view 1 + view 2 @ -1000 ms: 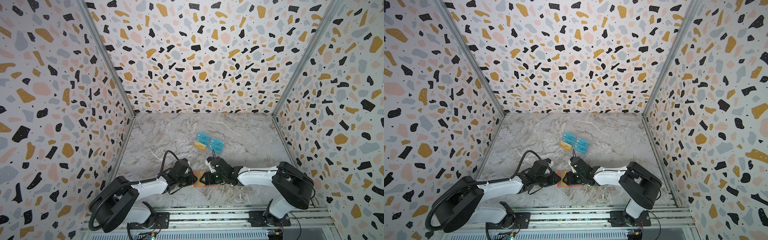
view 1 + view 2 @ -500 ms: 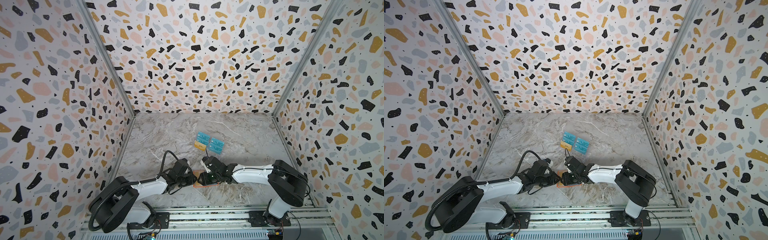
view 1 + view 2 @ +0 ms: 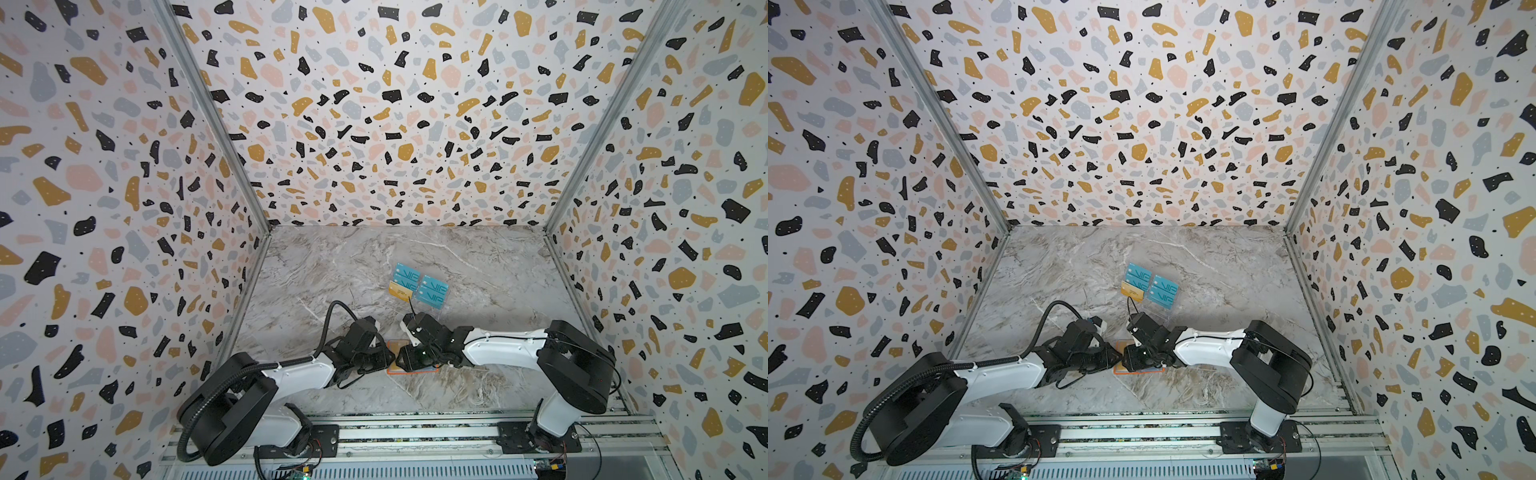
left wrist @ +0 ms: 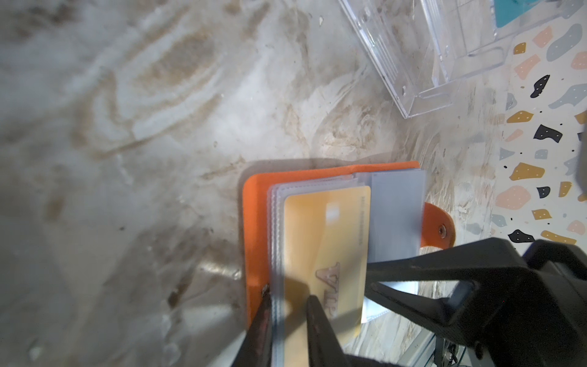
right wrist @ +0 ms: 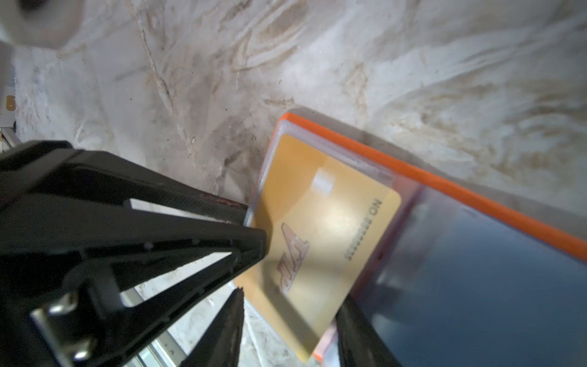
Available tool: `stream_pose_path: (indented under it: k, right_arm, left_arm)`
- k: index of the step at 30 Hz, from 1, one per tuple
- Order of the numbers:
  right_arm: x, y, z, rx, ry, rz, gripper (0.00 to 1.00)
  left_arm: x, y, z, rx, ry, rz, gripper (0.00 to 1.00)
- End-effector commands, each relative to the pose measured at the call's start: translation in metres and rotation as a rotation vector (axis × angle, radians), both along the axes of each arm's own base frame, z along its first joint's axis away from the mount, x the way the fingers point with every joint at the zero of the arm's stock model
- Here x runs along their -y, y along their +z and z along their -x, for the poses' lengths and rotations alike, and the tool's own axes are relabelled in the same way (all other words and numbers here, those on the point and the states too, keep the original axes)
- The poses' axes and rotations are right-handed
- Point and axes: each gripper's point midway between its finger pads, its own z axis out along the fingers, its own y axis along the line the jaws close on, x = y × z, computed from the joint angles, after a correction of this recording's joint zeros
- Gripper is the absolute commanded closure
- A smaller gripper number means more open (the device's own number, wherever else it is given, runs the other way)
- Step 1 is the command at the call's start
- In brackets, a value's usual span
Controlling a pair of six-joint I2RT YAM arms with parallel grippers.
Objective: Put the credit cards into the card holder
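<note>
Left gripper (image 4: 287, 292): low over the desk (image 3: 374, 257) near the middle of its front edge. Jaws nearly closed, nipping the edge of the clear sleeves (image 4: 275, 222), with the inner finger lying on the gold card (image 4: 324, 228).
Card holder (image 4: 254, 222): open and flat with the orange cover down, just inside the front edge, between and partly under both grippers. Its fold runs front to back, and the snap tab (image 4: 440, 227) points toward the desk's right edge.
Gold card: face up on the left-hand sleeves, long axis front to back, parallel with the fold. The chip end is toward the back edge. The "VIP" end is toward the front edge, overhanging the cover there. Its far corner looks tucked under a sleeve lip.
Right gripper (image 5: 291, 295): jaws about half apart, astride the card's front end, not closed on it. One finger (image 4: 413, 268) meets its right long edge.
Clear rack (image 4: 413, 47): behind the holder toward mid-desk, apart from it. Teal cards (image 3: 432, 291) and a spare gold card (image 3: 400, 291) stand in its tiers, long axes roughly left to right.
Change: a second ago the right gripper sat further right, leaving more of the holder bare. It has since slid left, close against the left gripper. Left arm, holder and rack lie as before.
</note>
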Motion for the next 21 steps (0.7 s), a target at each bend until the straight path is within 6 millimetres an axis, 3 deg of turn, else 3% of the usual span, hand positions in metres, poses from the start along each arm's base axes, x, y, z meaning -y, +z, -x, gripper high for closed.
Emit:
stream_pose_path:
  k: [1, 5, 10, 14, 21]
  right_arm:
    - [-0.012, 0.011, 0.002, 0.02, 0.044, -0.022, 0.53]
    - [-0.016, 0.017, 0.004, 0.03, 0.062, -0.074, 0.51]
    - [-0.016, 0.01, 0.003, 0.015, 0.078, -0.055, 0.51]
    - [-0.005, 0.008, -0.001, 0.028, 0.066, -0.017, 0.49]
    - [0.025, 0.019, -0.009, 0.06, 0.024, -0.016, 0.45]
  left_arm:
    - [0.009, 0.008, -0.001, 0.025, -0.032, 0.035, 0.78]
    - [0.01, 0.009, -0.003, 0.023, -0.031, 0.032, 0.78]
    - [0.011, 0.01, -0.004, 0.021, -0.029, 0.028, 0.77]
    - [0.005, 0.004, -0.005, 0.023, -0.037, -0.03, 0.77]
    - [-0.004, 0.018, -0.015, 0.044, -0.027, -0.118, 0.7]
